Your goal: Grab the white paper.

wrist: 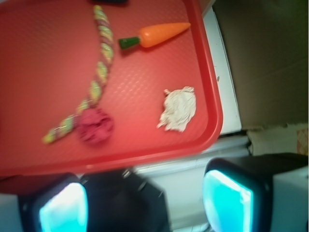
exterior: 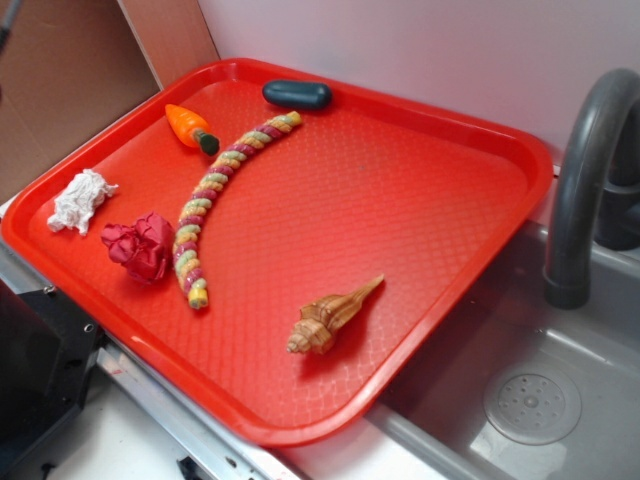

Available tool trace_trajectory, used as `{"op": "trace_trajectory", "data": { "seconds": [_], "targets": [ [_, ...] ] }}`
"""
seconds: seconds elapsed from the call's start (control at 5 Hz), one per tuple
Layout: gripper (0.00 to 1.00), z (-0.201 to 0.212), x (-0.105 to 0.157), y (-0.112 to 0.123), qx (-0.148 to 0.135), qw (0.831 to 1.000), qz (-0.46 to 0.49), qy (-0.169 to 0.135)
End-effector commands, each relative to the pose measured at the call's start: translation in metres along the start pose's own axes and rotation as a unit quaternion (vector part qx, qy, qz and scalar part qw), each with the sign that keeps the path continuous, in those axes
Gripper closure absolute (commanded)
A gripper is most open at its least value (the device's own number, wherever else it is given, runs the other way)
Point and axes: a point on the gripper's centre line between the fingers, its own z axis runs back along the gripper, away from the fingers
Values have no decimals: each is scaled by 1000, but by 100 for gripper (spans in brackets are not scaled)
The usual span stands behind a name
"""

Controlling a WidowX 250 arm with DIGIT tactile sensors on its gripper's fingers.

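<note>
The white paper [exterior: 82, 200] is a small crumpled wad lying near the left edge of the red tray [exterior: 420, 200]. In the wrist view the paper [wrist: 178, 108] lies close to the tray's [wrist: 48, 72] rim corner. My gripper [wrist: 145, 205] is open and empty, its two cyan pads spread wide. It hovers outside the tray's edge, well short of the paper, which lies ahead nearer the right finger. The gripper does not show in the exterior view.
A crumpled red paper wad [exterior: 140, 245] lies right beside the white one. A twisted multicoloured rope [exterior: 215, 190], a toy carrot [exterior: 190, 128], a dark oblong object [exterior: 297, 94] and a brown shell [exterior: 330, 315] lie on the tray. A grey faucet [exterior: 580, 180] and sink [exterior: 530, 400] are at right.
</note>
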Motion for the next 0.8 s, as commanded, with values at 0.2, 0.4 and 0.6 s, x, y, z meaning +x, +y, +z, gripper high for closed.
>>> {"op": "trace_trajectory", "data": {
  "seconds": [0.2,0.4,0.6],
  "targets": [
    [0,-57,29,36,21,999,11,-22],
    [0,-77,40,36,9,1000,0,-20],
    [0,-93,44,33,-7,1000,-18,-7]
  ]
}}
